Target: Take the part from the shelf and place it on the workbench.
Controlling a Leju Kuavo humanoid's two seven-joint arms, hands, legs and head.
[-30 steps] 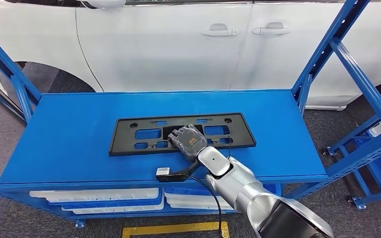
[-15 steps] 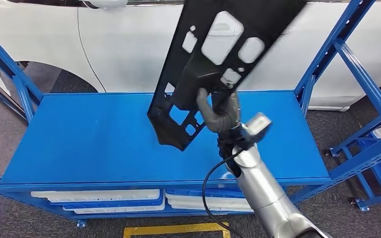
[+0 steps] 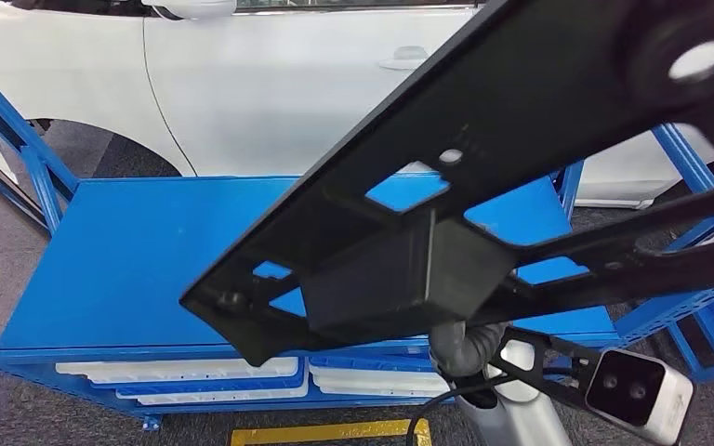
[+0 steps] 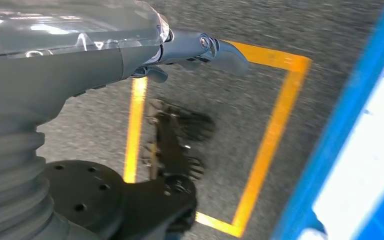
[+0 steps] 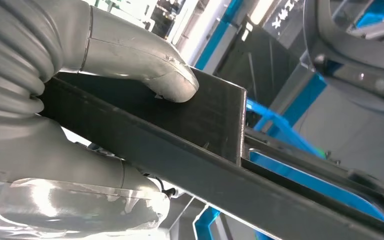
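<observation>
Looking from the head view, the part (image 3: 483, 186), a long black plastic frame with cut-out windows, is lifted high above the blue shelf (image 3: 139, 269) and fills most of the picture, slanted from low on the left to high on the right. It is held so close to the camera probably because the arm has to carry it clear of the blue uprights. The right hand (image 3: 460, 348) is seen under the boxed middle of the part, where its grey fingers come up from below; this middle hold should keep the long piece balanced. A white car (image 3: 288, 84) stands behind the shelf.

From the left wrist view, the left hand (image 4: 190, 52) hangs over grey floor with a yellow marked square (image 4: 270, 145). It holds nothing, and its fingers look slightly curled and apart.

From the right wrist view, the right hand's thumb (image 5: 150, 70) presses on the flat black face of the part while the other fingers clamp it from the opposite side. This grip looks firm.
</observation>
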